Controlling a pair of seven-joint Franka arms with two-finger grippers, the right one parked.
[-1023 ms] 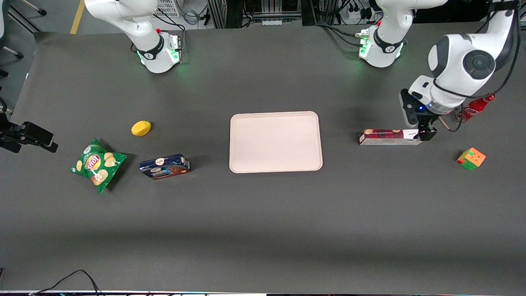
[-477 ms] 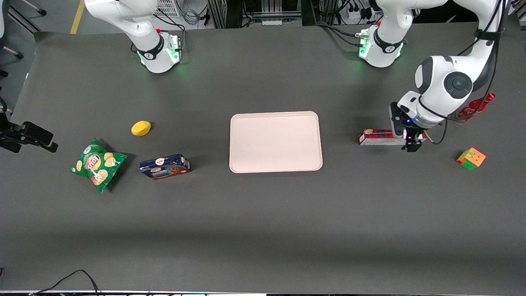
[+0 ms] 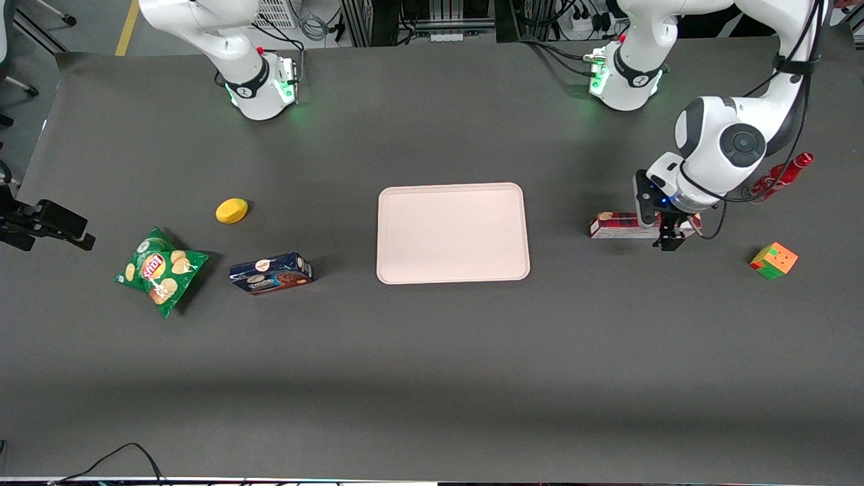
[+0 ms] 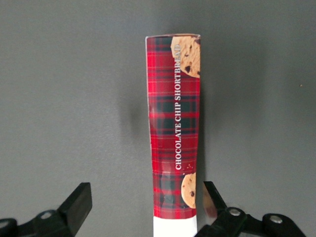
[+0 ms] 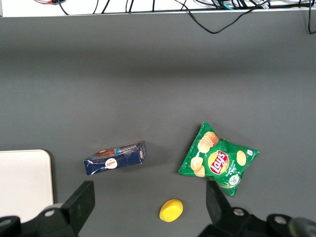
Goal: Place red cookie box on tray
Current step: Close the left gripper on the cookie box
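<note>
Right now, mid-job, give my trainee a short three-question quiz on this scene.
1. True or false: the red cookie box already lies on the tray.
2. How does the left gripper stand? A) shut on the box; B) open, one finger on each side of the box near its white end; C) open above the tray.
3. Which colourful object sits on the table toward the working arm's end, nearer the front camera than the box?

Key:
1. False; it lies on the table, apart from the tray.
2. B.
3. The puzzle cube.
</note>
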